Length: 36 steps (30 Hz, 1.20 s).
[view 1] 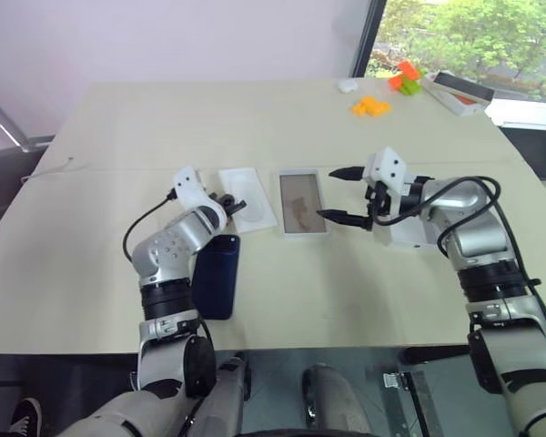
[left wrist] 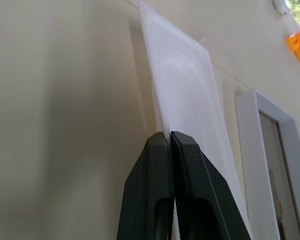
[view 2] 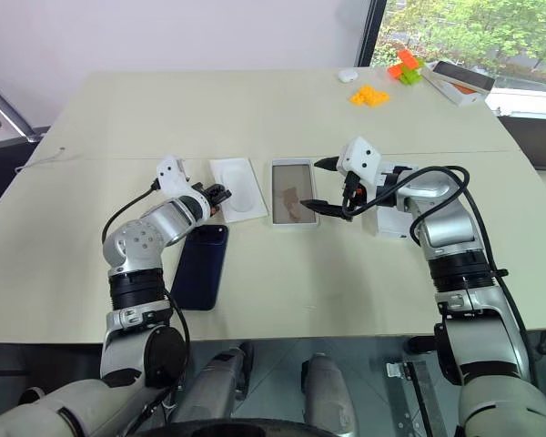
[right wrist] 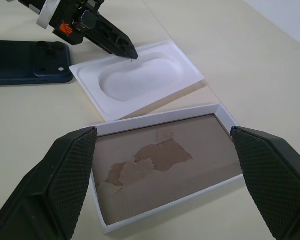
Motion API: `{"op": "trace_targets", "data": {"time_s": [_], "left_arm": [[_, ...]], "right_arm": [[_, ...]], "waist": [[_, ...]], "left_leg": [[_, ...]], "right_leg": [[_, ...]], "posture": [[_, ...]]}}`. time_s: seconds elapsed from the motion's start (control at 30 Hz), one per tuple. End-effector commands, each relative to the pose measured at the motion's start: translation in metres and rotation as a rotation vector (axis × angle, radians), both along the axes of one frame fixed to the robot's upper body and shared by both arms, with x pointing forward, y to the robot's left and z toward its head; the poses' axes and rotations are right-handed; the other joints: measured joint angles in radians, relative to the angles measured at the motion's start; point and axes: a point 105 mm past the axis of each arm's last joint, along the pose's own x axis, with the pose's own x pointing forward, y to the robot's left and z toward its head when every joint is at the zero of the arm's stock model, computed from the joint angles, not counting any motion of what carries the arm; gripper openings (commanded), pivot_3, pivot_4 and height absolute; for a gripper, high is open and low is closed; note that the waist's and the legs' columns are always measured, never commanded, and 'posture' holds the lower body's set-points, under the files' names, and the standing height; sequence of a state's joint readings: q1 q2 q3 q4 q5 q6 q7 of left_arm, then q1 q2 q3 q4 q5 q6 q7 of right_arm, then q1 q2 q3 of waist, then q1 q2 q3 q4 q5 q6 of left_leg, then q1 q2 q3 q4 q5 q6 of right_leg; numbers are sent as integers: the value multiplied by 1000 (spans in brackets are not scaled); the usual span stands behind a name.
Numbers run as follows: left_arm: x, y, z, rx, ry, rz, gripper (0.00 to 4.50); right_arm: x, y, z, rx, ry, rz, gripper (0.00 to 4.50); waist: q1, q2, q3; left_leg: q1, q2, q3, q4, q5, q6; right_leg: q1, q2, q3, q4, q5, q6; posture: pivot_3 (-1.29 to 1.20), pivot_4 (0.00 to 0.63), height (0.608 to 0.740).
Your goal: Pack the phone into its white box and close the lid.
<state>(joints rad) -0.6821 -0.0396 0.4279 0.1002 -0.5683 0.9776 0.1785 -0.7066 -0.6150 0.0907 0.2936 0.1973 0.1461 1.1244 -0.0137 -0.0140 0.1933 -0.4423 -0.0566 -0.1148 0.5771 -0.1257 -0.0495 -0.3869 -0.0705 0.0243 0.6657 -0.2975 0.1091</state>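
The dark blue phone (view 1: 217, 273) lies flat near the table's front edge, beside my left forearm. In the middle sits the white box (view 1: 302, 202), uncovered, with torn brown lining inside (right wrist: 160, 160). Between them lies a thin white insert card (view 1: 247, 196) with an oval hollow. My left gripper (view 1: 239, 206) is shut on the card's near edge (left wrist: 162, 127). My right gripper (view 1: 329, 193) hangs open just right of the box, its fingers spread over the box's right side. The white lid (view 1: 408, 233) lies under my right wrist, mostly hidden.
At the far right of the table are orange blocks (view 1: 370, 106), an orange and green piece (view 1: 405, 77), an orange-and-white box (view 1: 460, 91) and a small white object (view 1: 348, 86). A thin cable (view 1: 50, 169) lies at the left edge.
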Motion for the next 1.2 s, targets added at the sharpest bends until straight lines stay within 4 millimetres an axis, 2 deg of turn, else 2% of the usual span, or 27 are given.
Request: {"op": "trace_targets", "data": {"time_s": [0.03, 0.1, 0.17, 0.27, 0.3, 0.37, 0.43, 0.57, 0.67, 0.8, 0.93, 1.2], "left_arm": [[-4, 3, 21, -44, -66, -6, 52], [-6, 4, 24, -56, -76, -9, 52], [-8, 13, 33, -116, -92, 11, 52], [-11, 24, 40, -103, -105, 17, 52], [-15, 22, 44, -139, -111, -19, 52], [-21, 10, 49, -199, -111, -109, 52], [-23, 2, 51, -189, -112, -144, 52], [-17, -19, 52, -170, -107, -187, 52], [-12, -35, 53, -162, -106, -210, 52], [-8, -51, 49, -151, -96, -235, 52], [-3, -64, 34, -126, -32, -253, 52], [3, -80, 25, -60, -17, -256, 52]], "right_arm": [[-1, 2, 17, 15, -59, 11, 4500], [-1, 1, 17, 16, -60, 10, 4500], [-1, 1, 17, 17, -61, 10, 4500], [-1, 1, 17, 15, -61, 9, 4500], [-1, -1, 16, 12, -62, 5, 4500], [0, -3, 15, 8, -58, 0, 4500], [2, -5, 14, 1, -60, -8, 4500], [-2, -13, 15, 3, -37, 1, 4500], [-4, -27, 19, -4, -30, -10, 4500], [-10, -44, 21, -33, -22, -13, 4500], [-10, -57, 20, -60, -27, -57, 4500], [-12, -54, 17, -55, -27, -63, 4500]], "waist": [[0, 0, 0], [0, 0, 0], [0, 0, 0], [-2, 0, 0], [-1, 0, 0], [0, 0, 0], [5, 0, 0], [5, 0, 0], [5, -1, 0], [2, -1, 0], [-2, -1, 0], [3, -1, 0]], "left_leg": [[0, 0, 0, 0, 0, 0], [0, 0, 0, 0, 0, 0], [0, 0, 0, 0, 0, 0], [0, 0, 0, 0, 0, 0], [0, 0, 0, 0, 0, 0], [0, 1, 0, 0, 0, 0], [0, 1, 0, 0, 0, 0], [0, 0, 0, 1, 0, 0], [0, 0, 0, 1, 0, 0], [0, -1, 0, 0, 0, 0], [0, 0, 1, -1, 0, 0], [-1, 0, 1, 0, 0, 0]], "right_leg": [[0, 0, 0, 0, 0, 0], [0, 0, 0, 0, 0, 0], [0, 0, 0, 0, 0, 0], [0, 0, 0, 0, 0, 0], [-1, 0, 0, 0, 0, 0], [0, 0, 0, 0, 0, 0], [0, 0, 0, 0, 0, 0], [1, -1, 0, -1, 0, 0], [1, -1, 0, -1, 0, 0], [1, -1, 0, -2, 0, 0], [-1, 0, 0, -1, 0, 0], [0, -1, 0, -2, 0, 0]], "posture": [[0, 150, 740], [0, 150, 740], [0, 150, 740], [0, 150, 740], [0, 150, 740], [0, 150, 740], [0, 150, 740], [0, 150, 740], [0, 150, 740], [0, 150, 740], [0, 150, 740], [0, 150, 740]]}}
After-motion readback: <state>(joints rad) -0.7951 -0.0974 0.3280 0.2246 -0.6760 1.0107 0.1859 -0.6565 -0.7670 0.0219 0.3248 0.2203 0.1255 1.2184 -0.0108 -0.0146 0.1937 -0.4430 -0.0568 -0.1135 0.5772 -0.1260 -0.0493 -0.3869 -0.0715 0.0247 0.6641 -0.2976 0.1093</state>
